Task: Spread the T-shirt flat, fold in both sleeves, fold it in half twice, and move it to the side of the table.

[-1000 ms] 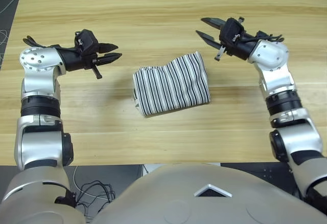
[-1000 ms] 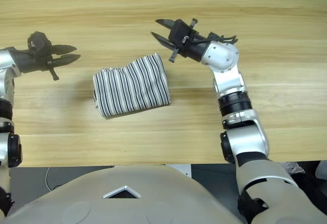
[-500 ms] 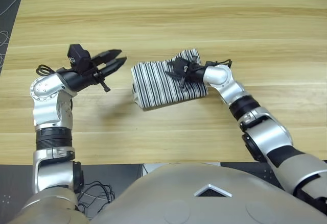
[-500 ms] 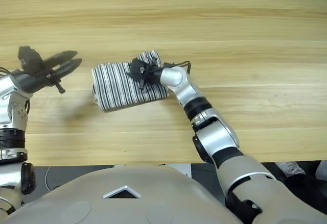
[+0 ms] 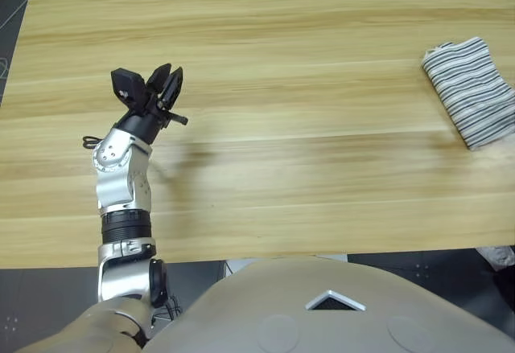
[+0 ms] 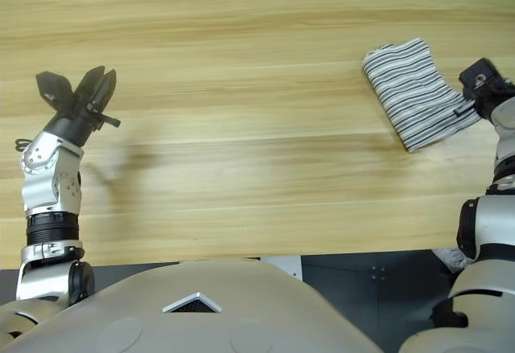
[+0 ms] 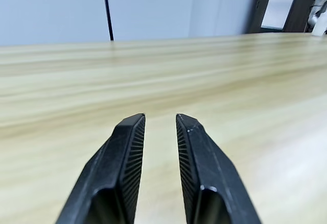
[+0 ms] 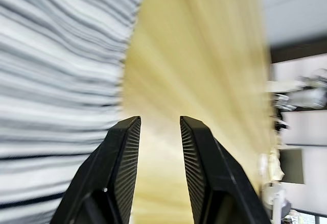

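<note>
The striped T-shirt [image 6: 412,92] lies folded into a small bundle near the table's right side. My right gripper [image 8: 159,118] is beside the bundle's right edge, just off the striped cloth [image 8: 61,81]; it is open and holds nothing. Far to the left, my left gripper [image 5: 167,84] is raised above the wooden table [image 5: 306,168], pointing away from me. In the left wrist view the left gripper [image 7: 160,116] is open by a narrow gap, with nothing between its fingers.
The wooden tabletop stretches bare between the left arm and the T-shirt. Its front edge [image 5: 241,258] runs close to my body, and its left edge [image 5: 22,23] borders dark floor.
The right arm came down on the folded T-shirt at the table's middle and slid it far to the right. The left arm turned its gripper to point away from me.
</note>
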Controlling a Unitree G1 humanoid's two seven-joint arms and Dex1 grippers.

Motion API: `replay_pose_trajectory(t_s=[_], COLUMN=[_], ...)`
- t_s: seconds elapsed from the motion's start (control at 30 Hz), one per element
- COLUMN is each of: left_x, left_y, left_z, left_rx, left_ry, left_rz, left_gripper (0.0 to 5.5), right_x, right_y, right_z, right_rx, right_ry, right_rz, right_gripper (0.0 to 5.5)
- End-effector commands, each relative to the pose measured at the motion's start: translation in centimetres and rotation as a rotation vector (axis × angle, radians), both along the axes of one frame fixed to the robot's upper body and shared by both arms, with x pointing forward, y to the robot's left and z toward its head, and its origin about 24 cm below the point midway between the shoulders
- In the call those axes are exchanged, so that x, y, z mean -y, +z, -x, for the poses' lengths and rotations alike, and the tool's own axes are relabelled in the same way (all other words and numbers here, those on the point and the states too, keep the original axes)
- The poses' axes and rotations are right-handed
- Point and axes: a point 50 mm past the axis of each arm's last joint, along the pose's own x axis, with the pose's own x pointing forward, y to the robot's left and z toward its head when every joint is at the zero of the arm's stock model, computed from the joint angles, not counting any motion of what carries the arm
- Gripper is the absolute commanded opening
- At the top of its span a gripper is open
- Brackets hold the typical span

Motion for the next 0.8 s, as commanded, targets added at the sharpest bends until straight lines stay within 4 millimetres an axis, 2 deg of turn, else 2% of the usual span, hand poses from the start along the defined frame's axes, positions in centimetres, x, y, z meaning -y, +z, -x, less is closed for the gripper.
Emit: replay_pose_trajectory(t_s=[0.03,0.07,0.1,0.13,0.17,0.23,0.27,0.33,0.37,0.43,0.47,0.6,0.8], left_x=[0.6,0.6,0.6,0.7,0.8,1.1,1.5,2.8,3.7,6.1,7.0,9.5,15.7], left_y=[2.0,2.5,3.1,3.5,3.7,3.8,3.7,2.8,2.0,0.4,0.4,1.5,2.2], left_z=[-1.9,-2.1,-2.3,-2.3,-2.3,-2.3,-2.4,-2.7,-2.6,-2.3,-2.5,-2.6,-3.2], left_rx=[0.15,0.196,0.246,0.282,0.311,0.347,0.354,0.367,0.362,0.351,0.358,0.466,0.533], left_ry=[0.141,0.199,0.271,0.32,0.364,0.415,0.417,0.383,0.339,0.186,0.144,0.05,-0.183], left_rz=[-0.054,-0.042,-0.005,0.016,0.032,0.043,0.035,-0.036,-0.096,-0.181,-0.173,-0.127,-0.111], left_gripper=[1.12,1.12,1.12,1.12,1.12,1.12,1.12,1.12,1.12,1.12,1.12,1.12,1.12], right_x=[-8.3,-9.5,-11.8,-13.8,-16.8,-23.2,-25.7,-28.7,-29.5,-28.7,-27.5,-24.2,-21.4], right_y=[7.4,9.0,10.2,10.7,9.4,3.8,0.7,-5.3,-7.2,-8.2,-7.8,-7.7,-7.6], right_z=[-5.1,-4.9,-4.3,-3.6,-3.4,-2.5,-1.4,2.0,3.9,6.4,6.6,8.2,12.3], right_rx=[0.771,0.951,1.117,1.228,1.237,1.07,0.95,0.697,0.607,0.563,0.596,0.638,0.685], right_ry=[0.202,0.222,0.28,0.338,0.421,0.597,0.653,0.713,0.776,0.808,0.729,0.577,0.407], right_rz=[0.0,0.047,0.148,0.214,0.218,0.058,-0.047,-0.229,-0.285,-0.33,-0.359,-0.352,-0.309], right_gripper=[1.41,1.41,1.41,1.41,1.41,1.41,1.41,1.41,1.41,1.41,1.41,1.41,1.41])
